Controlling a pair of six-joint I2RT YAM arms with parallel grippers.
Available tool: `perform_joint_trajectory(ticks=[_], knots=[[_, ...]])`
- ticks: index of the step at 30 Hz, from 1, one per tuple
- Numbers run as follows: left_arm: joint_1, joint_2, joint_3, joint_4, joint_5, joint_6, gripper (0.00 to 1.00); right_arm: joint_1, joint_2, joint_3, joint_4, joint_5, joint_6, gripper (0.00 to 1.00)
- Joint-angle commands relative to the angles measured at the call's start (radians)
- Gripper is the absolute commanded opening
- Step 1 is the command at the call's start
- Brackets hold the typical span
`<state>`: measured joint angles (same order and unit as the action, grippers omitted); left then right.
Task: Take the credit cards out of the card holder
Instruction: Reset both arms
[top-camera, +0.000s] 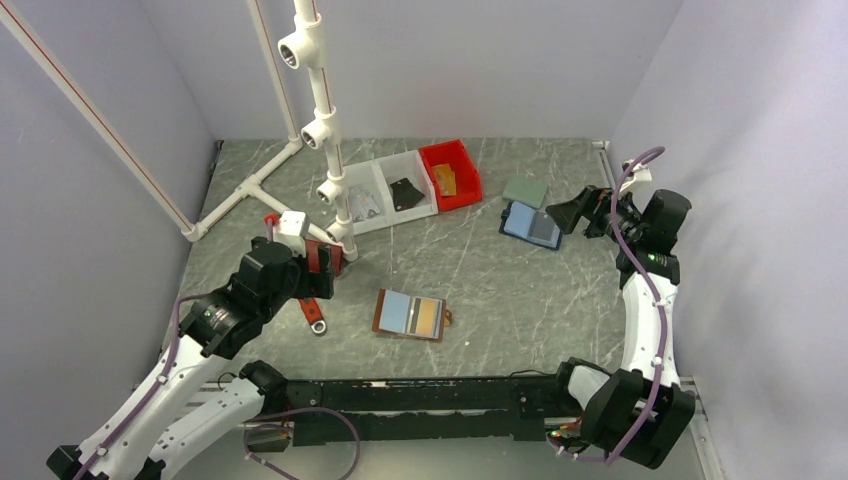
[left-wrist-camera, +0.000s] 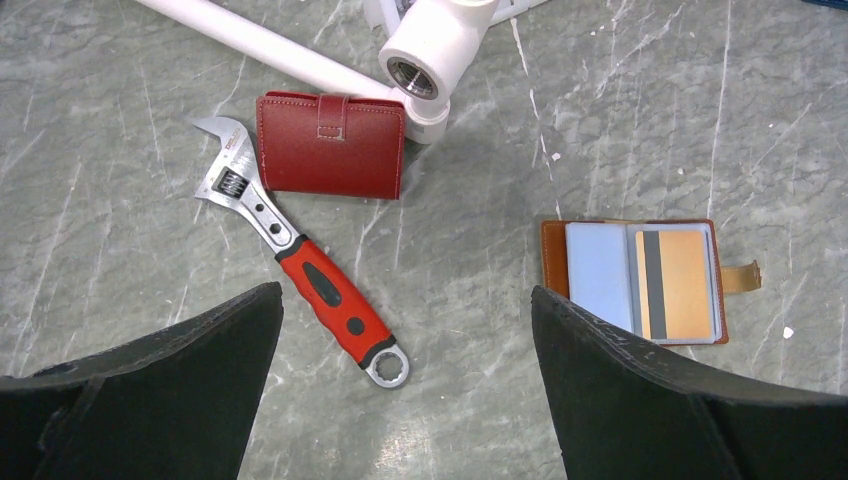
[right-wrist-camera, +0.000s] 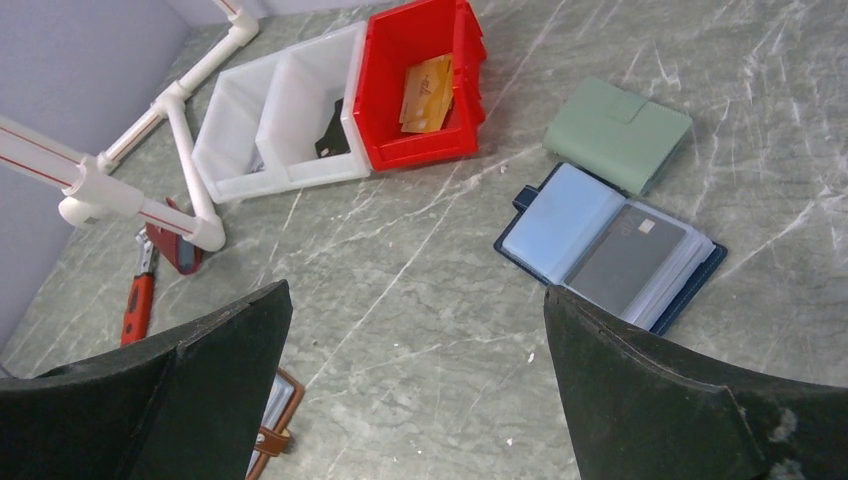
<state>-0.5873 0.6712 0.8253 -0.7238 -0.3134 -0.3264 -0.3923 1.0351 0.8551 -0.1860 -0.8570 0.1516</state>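
The brown card holder (top-camera: 410, 315) lies open near the middle of the table, also seen in the left wrist view (left-wrist-camera: 555, 260) and, partly, in the right wrist view (right-wrist-camera: 272, 425). It shows a light blue panel on its left and a tan credit card (left-wrist-camera: 685, 283) with a grey stripe in its right sleeve. My left gripper (top-camera: 305, 270) hovers open to the holder's left (left-wrist-camera: 405, 292), with nothing between its fingers. My right gripper (top-camera: 570, 212) hangs open at the far right (right-wrist-camera: 415, 292), well away from the holder.
A red-handled wrench (left-wrist-camera: 300, 250) and a dark red wallet (left-wrist-camera: 330, 145) lie under my left gripper beside the white pipe frame (top-camera: 320, 120). A blue case with a grey card (right-wrist-camera: 610, 248) and a green wallet (right-wrist-camera: 618, 133) lie near my right gripper. White and red bins (top-camera: 450, 175) stand at the back.
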Motion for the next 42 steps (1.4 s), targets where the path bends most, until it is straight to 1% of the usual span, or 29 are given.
perform_joint_trajectory(ticks=[1,42], knots=[[0.006,-0.006,0.018,0.012,-0.013,0.021,0.99,-0.008,-0.020,-0.003,0.044,-0.001,0.014,1.00],[0.006,-0.004,0.018,0.012,-0.017,0.023,0.99,-0.013,-0.015,-0.002,0.044,0.015,0.019,1.00]])
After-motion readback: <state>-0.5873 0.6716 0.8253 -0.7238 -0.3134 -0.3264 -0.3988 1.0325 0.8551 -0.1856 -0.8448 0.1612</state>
